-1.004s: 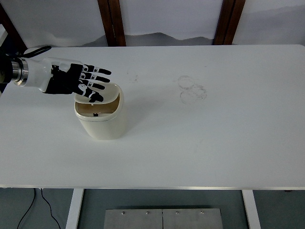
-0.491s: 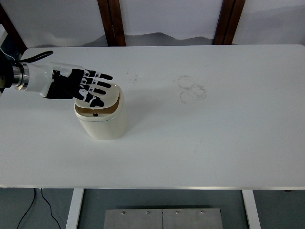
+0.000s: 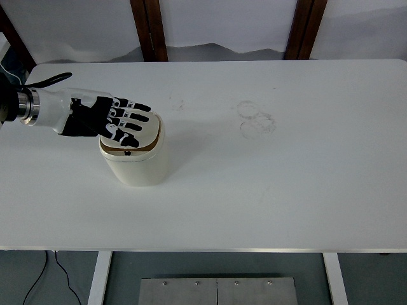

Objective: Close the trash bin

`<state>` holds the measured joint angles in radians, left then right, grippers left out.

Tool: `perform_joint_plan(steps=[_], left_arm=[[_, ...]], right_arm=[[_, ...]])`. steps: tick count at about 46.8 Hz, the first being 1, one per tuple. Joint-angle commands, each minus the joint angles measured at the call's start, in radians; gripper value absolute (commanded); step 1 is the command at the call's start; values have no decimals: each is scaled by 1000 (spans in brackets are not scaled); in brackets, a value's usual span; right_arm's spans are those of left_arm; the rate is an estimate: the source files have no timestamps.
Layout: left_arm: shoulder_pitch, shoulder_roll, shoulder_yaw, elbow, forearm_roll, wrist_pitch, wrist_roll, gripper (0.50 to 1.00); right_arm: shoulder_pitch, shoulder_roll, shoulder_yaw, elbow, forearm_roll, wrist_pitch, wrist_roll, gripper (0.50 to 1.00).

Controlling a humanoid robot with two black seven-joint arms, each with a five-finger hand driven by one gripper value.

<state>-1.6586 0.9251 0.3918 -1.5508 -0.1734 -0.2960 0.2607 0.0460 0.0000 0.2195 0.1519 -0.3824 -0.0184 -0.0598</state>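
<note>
**Left hand lay flat over the bin lid**

You had the left hand [image 3: 105,118] out over the bin [image 3: 135,154]. The arm came in from the left edge, and its white wrist hung above the table [image 3: 254,190]. The fingers [image 3: 130,116] were spread wide and straight, and they held nothing. They pointed to the right, across the top of the bin. The palm faced down.

The bin was cream and stood upright on the left part of the table, well back from the near edge. Its lid [image 3: 147,134] was a flap set in the top. You could see the lid on the right side of the top, just under the fingertips. A thin dark gap showed along the front of the lid, with a small dark spot in it, so the lid looked almost flat but not fully down. You could not tell for sure if the fingers touched the lid, because the hand hid most of the top.

Some faint ring marks [image 3: 256,119] were on the table to the right of the bin, well apart from it. A smaller faint smudge [image 3: 176,102] sat near the bin, a bit behind it.

Two brown posts [image 3: 150,28] stood behind the far edge of the table.
</note>
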Motion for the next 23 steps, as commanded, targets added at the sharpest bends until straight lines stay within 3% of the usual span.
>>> perform_joint_plan(steps=[1,23], left_arm=[[0,0,15,0,0,0,0,1000],[2,31,32,0,0,0,0,1000]], right_arm=[[0,0,0,0,0,0,0,995],[0,0,0,0,0,0,0,995]])
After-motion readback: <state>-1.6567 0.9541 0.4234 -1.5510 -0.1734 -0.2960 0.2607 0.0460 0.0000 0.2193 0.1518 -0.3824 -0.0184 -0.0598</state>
